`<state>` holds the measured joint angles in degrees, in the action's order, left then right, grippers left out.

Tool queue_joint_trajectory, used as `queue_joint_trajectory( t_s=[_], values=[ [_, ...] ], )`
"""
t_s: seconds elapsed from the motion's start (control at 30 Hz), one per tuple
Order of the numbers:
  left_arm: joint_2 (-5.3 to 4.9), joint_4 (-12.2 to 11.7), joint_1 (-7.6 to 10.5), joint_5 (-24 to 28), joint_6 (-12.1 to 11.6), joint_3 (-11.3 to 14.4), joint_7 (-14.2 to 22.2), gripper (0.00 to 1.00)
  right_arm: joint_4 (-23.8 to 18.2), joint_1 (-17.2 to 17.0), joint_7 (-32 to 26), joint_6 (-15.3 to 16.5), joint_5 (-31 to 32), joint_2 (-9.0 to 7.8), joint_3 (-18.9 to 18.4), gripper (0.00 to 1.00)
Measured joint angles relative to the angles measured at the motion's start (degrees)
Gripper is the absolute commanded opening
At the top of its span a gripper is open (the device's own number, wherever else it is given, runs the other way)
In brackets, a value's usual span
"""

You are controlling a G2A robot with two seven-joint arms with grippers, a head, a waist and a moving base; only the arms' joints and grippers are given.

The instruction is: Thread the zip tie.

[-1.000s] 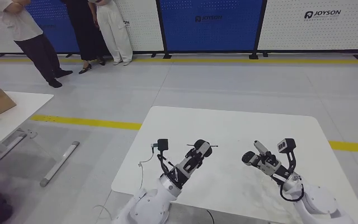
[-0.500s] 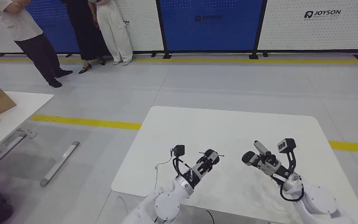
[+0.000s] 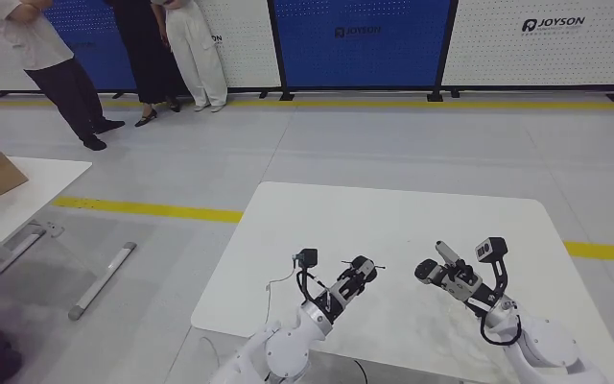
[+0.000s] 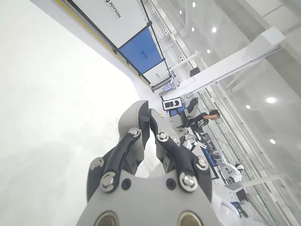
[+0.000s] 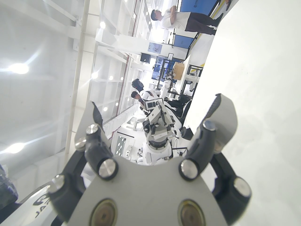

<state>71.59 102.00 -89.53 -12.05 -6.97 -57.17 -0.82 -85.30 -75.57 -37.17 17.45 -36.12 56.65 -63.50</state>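
One white table [image 3: 403, 206] is seen under both arms, and its bare top lies between the two grippers, which are held near each other above its near half. One zip tie [image 3: 379, 266] is counted. It is a thin dark strip held crosswise at the tip of the left gripper [image 3: 364, 266], with a short end shown on either side. In the left wrist view the left gripper [image 4: 146, 118] is seen with its fingers pressed together, though the strip itself cannot be made out there. The right gripper [image 3: 432, 261] is held apart from the tie. In its own wrist view the right gripper [image 5: 157, 109] is spread wide and empty.

One thin cable [image 3: 273, 283] is hung from the left arm past the table edge. One second table [image 3: 38, 187] is placed well apart at the left, with one brown box [image 3: 8, 173] on it. One yellow line [image 3: 144, 208] is painted across the floor between them. A row of panels [image 3: 360, 43] is set behind.
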Motion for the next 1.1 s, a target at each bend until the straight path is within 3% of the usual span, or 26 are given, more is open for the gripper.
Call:
queue_joint_trajectory(
  t_s=[0.2,1.1],
  values=[
    [-0.5,0.7,0.48,-7.1,-1.5,2.4,6.8,0.0,0.0,0.0,0.0,0.0,0.0,0.0,0.0,1.0],
    [-0.56,1.1,0.19,-7.3,-1.4,2.4,6.8,0.0,-1.4,-0.7,2.0,-0.6,2.1,-0.02,-1.1,1.0]
  ],
)
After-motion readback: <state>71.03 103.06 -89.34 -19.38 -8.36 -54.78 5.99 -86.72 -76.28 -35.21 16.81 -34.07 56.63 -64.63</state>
